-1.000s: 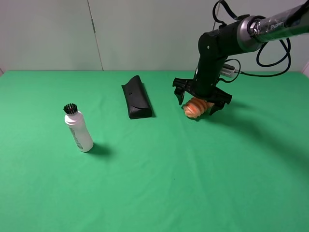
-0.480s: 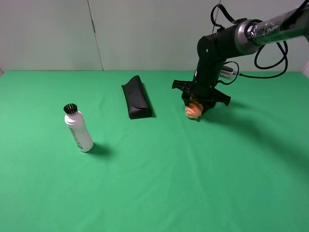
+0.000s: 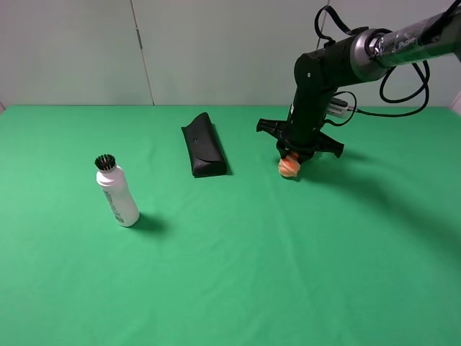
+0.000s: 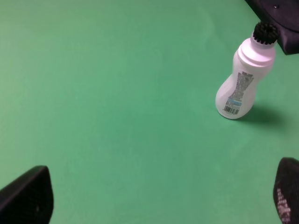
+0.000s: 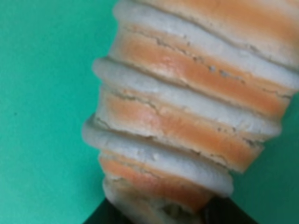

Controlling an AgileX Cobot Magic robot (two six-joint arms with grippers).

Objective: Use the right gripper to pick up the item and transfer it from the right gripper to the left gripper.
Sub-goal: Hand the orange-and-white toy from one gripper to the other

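Looking from the high camera, the right end effector [image 3: 292, 153] pinches the striped roll [image 3: 289, 168] low at the green desk [image 3: 238, 274], right of the black case [image 3: 203, 144]. Whether the roll has lifted off is unclear. In the left wrist view, the left end effector [image 4: 156, 198] is spread wide and empty, near a brush-capped bottle [image 4: 242, 81]. In the right wrist view, the roll's cracked ridges look soft, light and squashable, so a gentle mid-body hold suits it.

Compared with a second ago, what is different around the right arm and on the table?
The right claw has drawn its jaws in from a wide spread and closed on the striped roll. Only the roll's lower end now shows in the high view. The white bottle and the black case have not moved.
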